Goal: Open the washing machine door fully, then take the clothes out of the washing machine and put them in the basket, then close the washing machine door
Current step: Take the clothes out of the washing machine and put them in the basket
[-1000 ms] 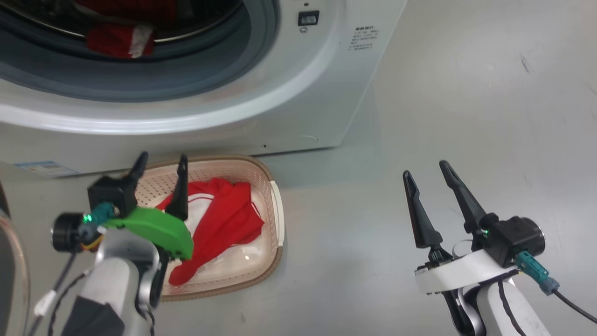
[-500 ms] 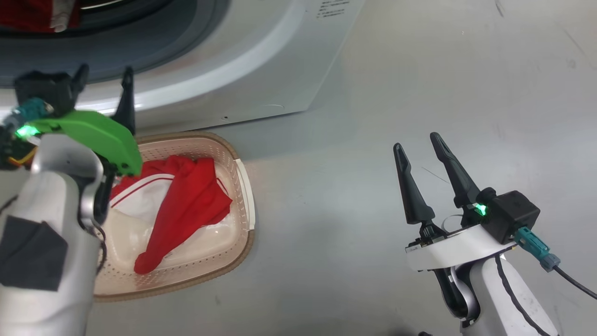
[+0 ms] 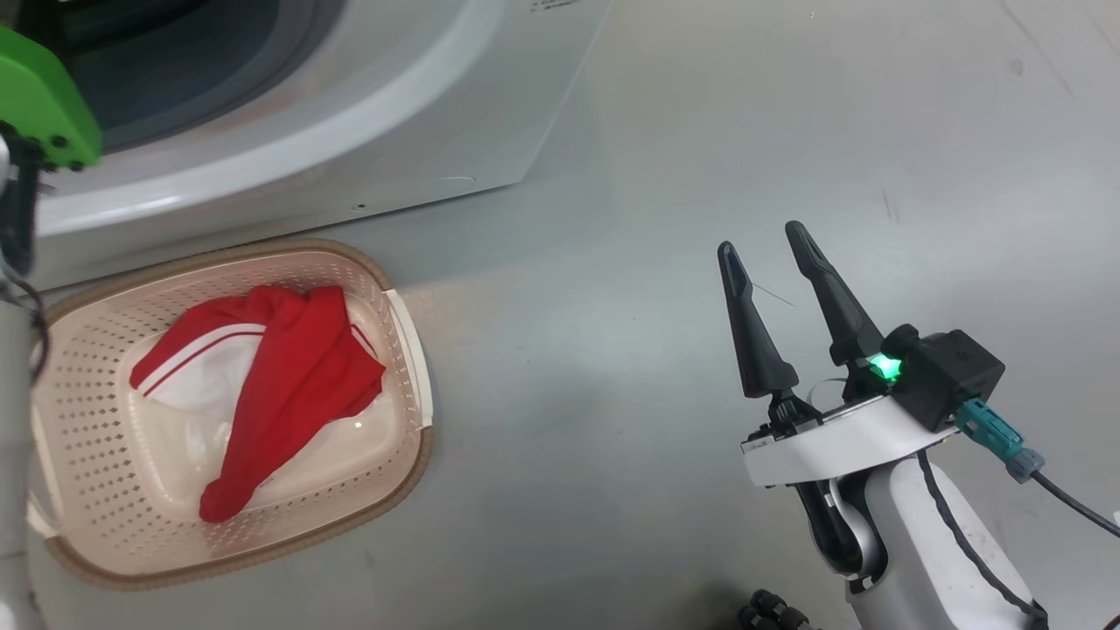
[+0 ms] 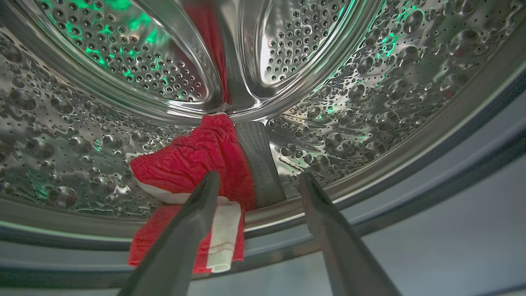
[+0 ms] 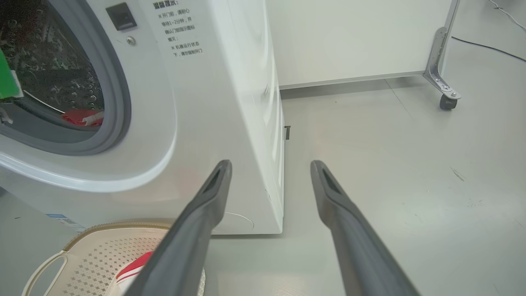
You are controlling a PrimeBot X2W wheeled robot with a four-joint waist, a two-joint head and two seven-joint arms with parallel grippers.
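Observation:
The white washing machine point(image 3: 367, 114) stands open at the upper left; its door is out of view. My left gripper point(image 4: 259, 177) is open at the mouth of the steel drum point(image 4: 370, 82). It points at red clothes point(image 4: 197, 160) with white trim that lie over the drum's lip, with one finger in front of them. My left arm's green cover point(image 3: 39, 105) is at the opening. The cream basket point(image 3: 411, 367) on the floor holds a red and white garment point(image 3: 289, 376). My right gripper point(image 3: 761, 239) hovers open and empty over the floor, right of the basket.
The grey floor point(image 3: 612, 394) runs to the right of the machine. A metal frame leg on a castor point(image 5: 444, 70) stands at the far right before a white wall, with a black cable point(image 5: 489, 47) beside it. The basket sits close against the machine's front.
The head camera has swung, shifting the whole picture. My left gripper has moved from above the basket to the drum opening. The right gripper holds its place, still open.

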